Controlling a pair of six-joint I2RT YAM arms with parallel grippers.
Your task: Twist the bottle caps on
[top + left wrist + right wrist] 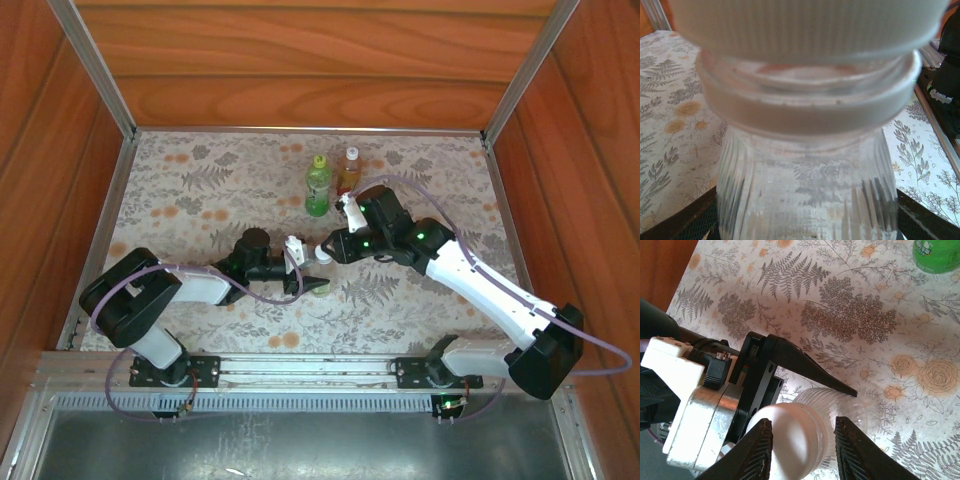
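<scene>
1. White cap (pixel 805 25), ribbed round its edge, sits closest to the left wrist camera, on the neck of the clear bottle (pixel 805 190). A thin gap shows between the cap's lower rim and the bottle's neck ring.
2. Below the neck, the clear bottle's fluted body runs down between two dark fingers (pixel 685 220) at the bottom corners of that view.
3. From above, the left gripper (pixel 312 280) reaches in from the left and holds the clear bottle by its body, jaws closed onto it. The bottle is near the middle of the table (pixel 200 180), which is covered in a fern-and-flower print.
4. The right gripper (pixel 328 252) comes in from the right and meets the bottle's top.
5. In the right wrist view its two dark fingers (pixel 757 450) stand narrow, one over the white cap and one beside it, not clamped round it.
6. That same view shows one black finger of the left gripper (pixel 800 362) lying along the clear bottle's side, just beyond the cap.
7. Further back on the table stand the green bottle (pixel 318 188) and the amber bottle (pixel 349 172), just beside each other and upright, each with a cap on top. They are apart from both grippers, with the amber one to the right.
8. A corner of the green bottle also shows at the top right of the right wrist view, well apart from the clear bottle.
9. Wooden walls (pixel 300 60) close the table in on three sides.
</scene>
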